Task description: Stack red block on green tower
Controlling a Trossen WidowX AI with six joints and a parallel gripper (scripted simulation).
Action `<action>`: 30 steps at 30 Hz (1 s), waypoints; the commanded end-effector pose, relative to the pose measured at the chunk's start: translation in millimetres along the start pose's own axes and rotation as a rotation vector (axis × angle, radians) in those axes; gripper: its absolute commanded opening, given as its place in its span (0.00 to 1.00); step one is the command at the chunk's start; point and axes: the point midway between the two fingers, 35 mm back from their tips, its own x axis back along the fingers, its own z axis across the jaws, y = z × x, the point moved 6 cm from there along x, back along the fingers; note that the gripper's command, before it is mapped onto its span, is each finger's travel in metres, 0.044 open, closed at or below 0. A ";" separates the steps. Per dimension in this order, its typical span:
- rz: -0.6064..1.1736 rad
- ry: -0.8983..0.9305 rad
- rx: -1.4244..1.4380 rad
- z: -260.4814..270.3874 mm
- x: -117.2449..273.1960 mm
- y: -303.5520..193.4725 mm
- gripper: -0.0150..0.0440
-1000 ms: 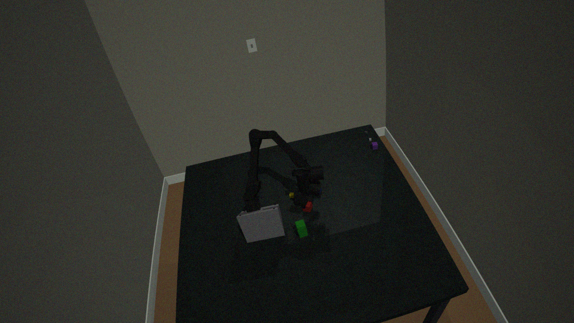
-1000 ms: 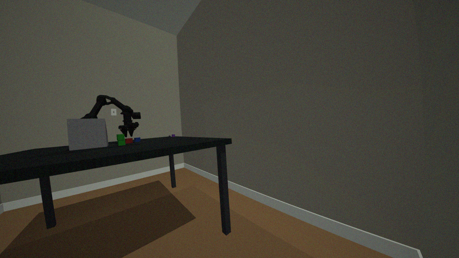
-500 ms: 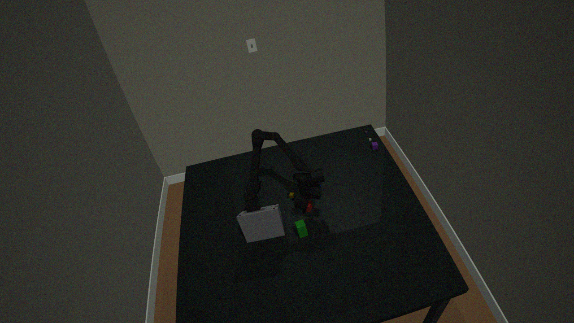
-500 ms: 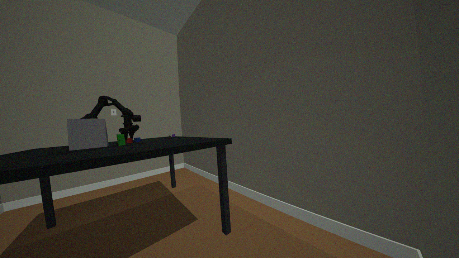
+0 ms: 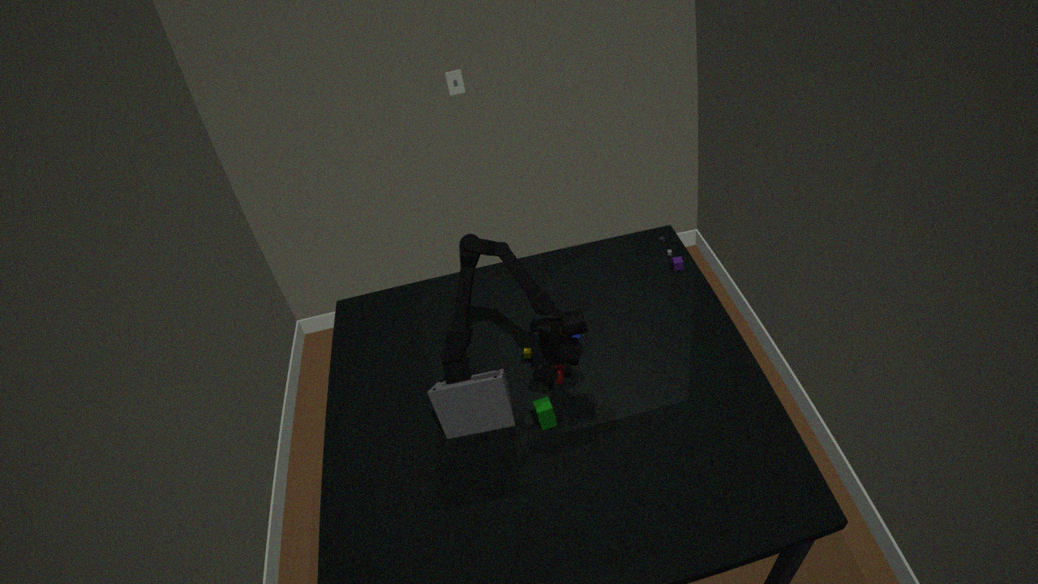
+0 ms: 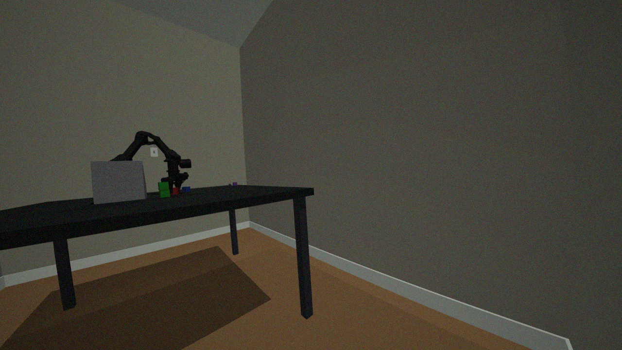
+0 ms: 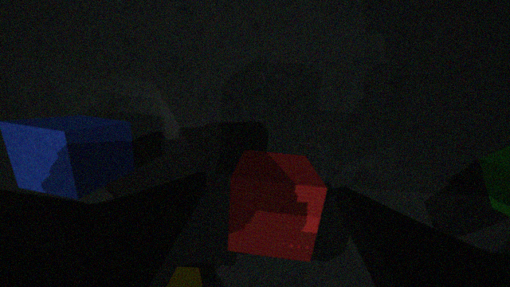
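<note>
"Where is your pincer?"
"Down around the red block, spread wide and gripping nothing."
"And your block?"
"On the desk, near your upright green tower, not stacked on it."

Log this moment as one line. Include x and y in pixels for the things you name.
gripper point(image 5: 557, 377) point(image 6: 175, 189) point(image 7: 270, 185): open, around red block point(image 5: 559, 374) point(image 6: 175, 191) point(image 7: 275, 207) | green tower point(image 5: 545, 413) point(image 6: 164, 189) point(image 7: 498, 179): standing | stacking: not done
</note>
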 end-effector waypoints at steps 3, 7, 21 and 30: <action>0.006 0.001 -0.009 -1.2 -3.0 -0.7 1.00; 0.006 0.001 -0.009 -1.2 -3.0 -0.7 1.00; 0.006 0.001 -0.009 -1.1 -2.6 -0.7 0.64; 0.006 0.001 -0.009 -1.1 -2.6 -0.7 0.48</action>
